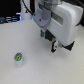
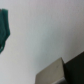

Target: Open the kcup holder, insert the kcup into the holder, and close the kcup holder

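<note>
The kcup (image 1: 19, 58), a small white pod with a green and blue lid, stands upright on the white table (image 1: 35, 70) toward the exterior view's left. My gripper (image 1: 48, 41) hangs above the table to the pod's right and farther back, well away from it. Its two dark fingertips stand apart with nothing between them. The kcup holder does not show clearly; the white arm (image 1: 60, 22) covers most of the exterior view's right. In the wrist view a dark boxy shape with a pale face (image 2: 70, 71) fills one corner, and I cannot tell what it is.
Dark clutter (image 1: 7, 20) sits at the back on the exterior view's left. A blurred teal patch (image 2: 5, 27) lies at one edge of the wrist view over the white surface (image 2: 45, 35).
</note>
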{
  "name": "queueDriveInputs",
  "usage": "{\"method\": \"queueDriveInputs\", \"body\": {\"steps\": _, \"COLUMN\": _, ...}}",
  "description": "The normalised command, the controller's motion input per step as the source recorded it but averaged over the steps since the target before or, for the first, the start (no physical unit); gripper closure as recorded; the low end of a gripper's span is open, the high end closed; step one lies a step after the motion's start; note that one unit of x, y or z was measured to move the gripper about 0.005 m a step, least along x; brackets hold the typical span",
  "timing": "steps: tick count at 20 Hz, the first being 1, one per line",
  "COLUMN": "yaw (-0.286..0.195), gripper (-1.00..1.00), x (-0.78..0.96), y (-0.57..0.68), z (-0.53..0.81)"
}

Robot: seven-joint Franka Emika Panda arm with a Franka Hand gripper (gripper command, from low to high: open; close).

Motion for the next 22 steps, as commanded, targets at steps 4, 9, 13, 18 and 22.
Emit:
{"method": "queueDriveInputs", "body": {"steps": 4, "yaw": -0.281, "gripper": -1.0, "x": -0.03, "y": -0.49, "z": 0.08}}
{"method": "queueDriveInputs", "body": {"steps": 9, "yaw": -0.275, "gripper": -1.0, "x": -0.03, "y": -0.51, "z": 0.04}}
{"method": "queueDriveInputs", "body": {"steps": 13, "yaw": -0.266, "gripper": -1.0, "x": -0.06, "y": -0.52, "z": 0.0}}
{"method": "queueDriveInputs", "body": {"steps": 18, "yaw": -0.26, "gripper": -1.0, "x": -0.14, "y": -0.55, "z": -0.12}}
{"method": "queueDriveInputs", "body": {"steps": 22, "yaw": -0.26, "gripper": -1.0, "x": -0.2, "y": -0.55, "z": -0.17}}
